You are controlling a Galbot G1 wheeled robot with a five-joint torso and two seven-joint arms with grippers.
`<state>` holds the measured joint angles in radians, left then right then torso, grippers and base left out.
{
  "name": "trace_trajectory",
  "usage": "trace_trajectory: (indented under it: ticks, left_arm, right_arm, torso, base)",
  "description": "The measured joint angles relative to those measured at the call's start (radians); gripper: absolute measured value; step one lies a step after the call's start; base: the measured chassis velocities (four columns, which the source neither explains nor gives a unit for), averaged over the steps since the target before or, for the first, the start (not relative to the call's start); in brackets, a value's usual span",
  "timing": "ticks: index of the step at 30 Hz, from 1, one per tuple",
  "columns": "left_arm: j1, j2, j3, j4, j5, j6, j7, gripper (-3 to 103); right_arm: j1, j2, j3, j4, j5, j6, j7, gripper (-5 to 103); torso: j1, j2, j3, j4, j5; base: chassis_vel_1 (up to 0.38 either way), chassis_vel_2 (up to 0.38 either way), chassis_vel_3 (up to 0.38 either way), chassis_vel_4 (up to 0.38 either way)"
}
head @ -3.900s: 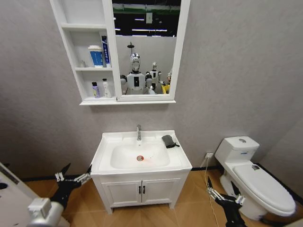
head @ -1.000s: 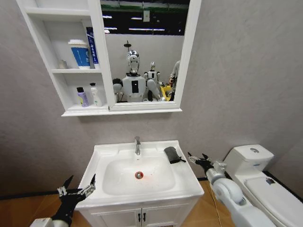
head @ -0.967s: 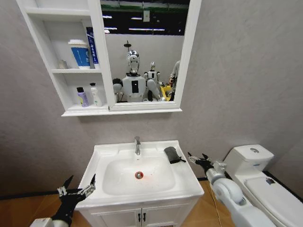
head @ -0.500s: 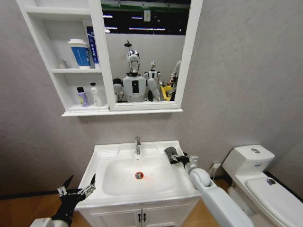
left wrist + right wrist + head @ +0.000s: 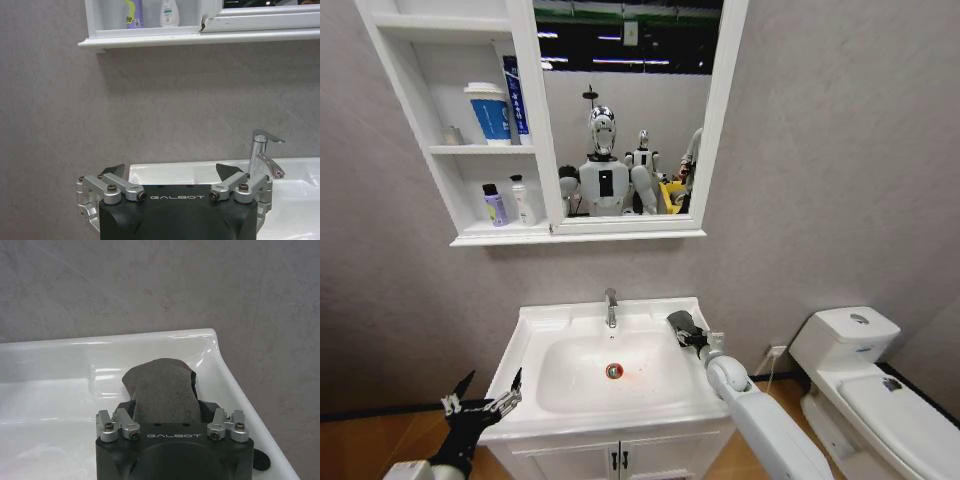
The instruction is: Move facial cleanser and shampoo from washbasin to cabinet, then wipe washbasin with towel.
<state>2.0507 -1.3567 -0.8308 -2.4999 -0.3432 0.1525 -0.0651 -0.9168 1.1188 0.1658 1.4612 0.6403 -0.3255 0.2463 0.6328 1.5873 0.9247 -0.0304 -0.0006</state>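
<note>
Grey speckled wall backs the white washbasin [image 5: 555,325] at lower centre. On its right rear ledge lies the towel [image 5: 163,390] — dark grey, folded, matte — with the right gripper [image 5: 695,337] closing on it. Lower left, the left gripper [image 5: 480,397] hangs open.

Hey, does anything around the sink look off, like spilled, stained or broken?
One thing: a faint reddish smear on the washbasin bowl, just right of the red-ringed drain. Otherwise it looks in order: the towel is bunched up on the rear right ledge between the right gripper's closing fingers, and the left gripper hangs by the front left corner.
</note>
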Motion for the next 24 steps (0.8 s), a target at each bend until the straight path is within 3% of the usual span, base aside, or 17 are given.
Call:
trace_trajectory:
  ticks: [3, 13, 15, 16, 18, 21, 24]
  left_arm:
    - [0.0, 0.0, 0.0, 0.0, 0.0, 0.0, 0.0, 100]
    - [0.0, 0.0, 0.0, 0.0, 0.0, 0.0, 0.0, 100]
    - [0.0, 0.0, 0.0, 0.0, 0.0, 0.0, 0.0, 100]
    - [0.0, 0.0, 0.0, 0.0, 0.0, 0.0, 0.0, 100]
    - [0.0, 0.0, 0.0, 0.0, 0.0, 0.0, 0.0, 100]
    - [0.0, 0.0, 0.0, 0.0, 0.0, 0.0, 0.0, 100]
    - [0.0, 0.0, 0.0, 0.0, 0.0, 0.0, 0.0, 100]
  right_arm:
    - [0.003, 0.004, 0.002, -0.011, 0.017, -0.012, 0.001, 68]
    - [0.001, 0.006, 0.024, -0.017, 0.06, -0.046, 0.003, 25]
    - [0.0, 0.005, 0.025, -0.017, 0.062, -0.048, 0.004, 25]
    - [-0.001, 0.004, 0.026, -0.015, 0.064, -0.049, 0.005, 14]
    - [-0.002, 0.003, 0.027, -0.014, 0.065, -0.05, 0.006, 14]
    - [-0.015, 0.001, 0.026, 0.046, 0.078, -0.058, 0.032, 2]
    - [-0.017, 0.003, -0.003, 0.152, 0.108, -0.078, 0.079, 2]
  torso:
    - [0.0, 0.0, 0.0, 0.0, 0.0]
    - [0.0, 0.0, 0.0, 0.0002, 0.0]
    - [0.0, 0.0, 0.0, 0.0001, 0.0]
    - [0.0, 0.0, 0.0, 0.0002, 0.0001]
    - [0.0, 0.0, 0.0, 0.0002, 0.0001]
    - [0.0, 0.0, 0.0, -0.0003, 0.0003]
    - [0.0, 0.0, 0.0, 0.0, 0.0]
  base:
    - [0.0, 0.0, 0.0, 0.0]
    - [0.0, 0.0, 0.0, 0.0]
    - [0.0, 0.0, 0.0, 0.0]
    - [0.0, 0.0, 0.0, 0.0]
    - [0.0, 0.0, 0.0, 0.0]
    - [0.0, 0.0, 0.0, 0.0]
    - [0.0, 0.0, 0.0, 0.0]
